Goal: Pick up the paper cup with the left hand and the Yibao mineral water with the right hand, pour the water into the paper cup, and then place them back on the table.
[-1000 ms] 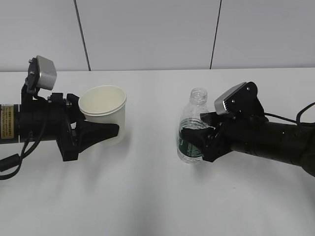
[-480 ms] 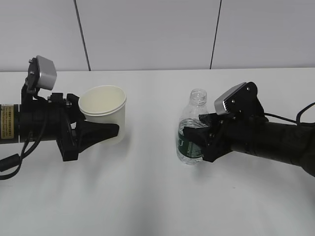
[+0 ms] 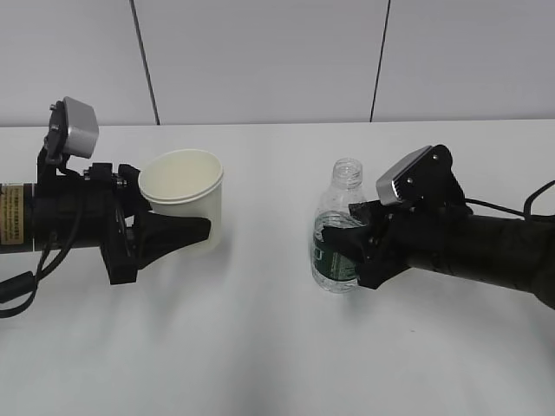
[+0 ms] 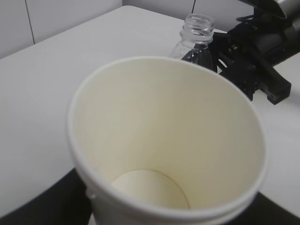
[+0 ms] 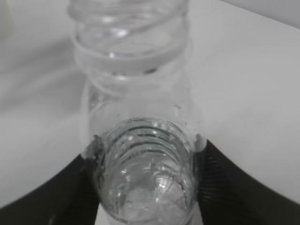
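- Held above the left of the white desk (image 3: 277, 364): paper cup (image 3: 183, 208), upright, mouth open, cream inside empty in the left wrist view (image 4: 164, 154).
- Clamped around that cup: left hand (image 3: 173, 232), black fingers (image 3: 178, 231) pressed to the cup's side, grey camera box (image 3: 76, 127) above the arm, yellow label (image 3: 12, 217) on the arm's barrel.
- Stood right of centre: Yibao mineral water (image 3: 338, 234), capless, clear, dark green label band low on the body, roughly upright; whether its base touched the desk could not be told.
- Closed on the bottle's body: right hand (image 3: 345, 251), fingers (image 3: 334, 236) wrapped across the label from the right side.
- Seen in the right wrist view: ribbed bottle body (image 5: 140, 154) wedged between two dark fingers (image 5: 70, 187), open neck above.
- Kept well apart: cup and bottle, bare desk between them.
- Behind, at the far edge: grey panelled wall (image 3: 260, 61).
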